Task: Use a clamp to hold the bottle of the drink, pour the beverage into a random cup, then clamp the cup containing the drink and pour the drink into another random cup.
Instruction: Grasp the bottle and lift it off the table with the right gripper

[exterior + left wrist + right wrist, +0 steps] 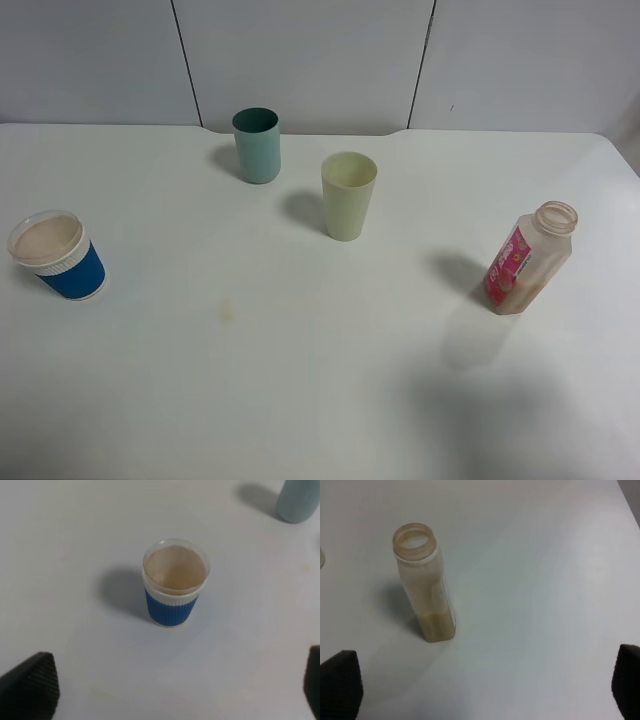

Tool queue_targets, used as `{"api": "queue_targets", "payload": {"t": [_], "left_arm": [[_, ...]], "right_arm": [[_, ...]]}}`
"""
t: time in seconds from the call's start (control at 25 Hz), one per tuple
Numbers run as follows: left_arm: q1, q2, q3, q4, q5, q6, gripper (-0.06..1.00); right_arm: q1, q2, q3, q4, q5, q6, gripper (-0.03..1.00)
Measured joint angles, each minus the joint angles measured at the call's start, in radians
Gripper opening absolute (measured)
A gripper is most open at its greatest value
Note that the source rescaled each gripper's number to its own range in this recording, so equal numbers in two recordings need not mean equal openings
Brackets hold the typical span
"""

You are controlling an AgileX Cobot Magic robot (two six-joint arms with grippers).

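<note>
left hand (170, 690) open, empty | right hand (483, 685) open, empty | bottle (426, 597) upright, long axis vertical, mouth up

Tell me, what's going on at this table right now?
Nothing is being held. The left gripper hangs open short of the blue-sleeved cup, and the right gripper hangs open short of the uncapped drink bottle, which has a little tan drink at its bottom. A teal cup and a pale yellow cup stand farther back on the white table. All four containers are upright and apart.
</note>
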Motion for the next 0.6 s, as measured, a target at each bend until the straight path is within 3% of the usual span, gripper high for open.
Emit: {"api": "queue_targets", "payload": {"t": [0.6], "left_arm": [[0.0, 0.0, 0.0, 0.0, 0.0, 0.0, 0.97]], "right_arm": [[0.001, 0.0, 0.0, 0.0, 0.0, 0.0, 1.0]]}}
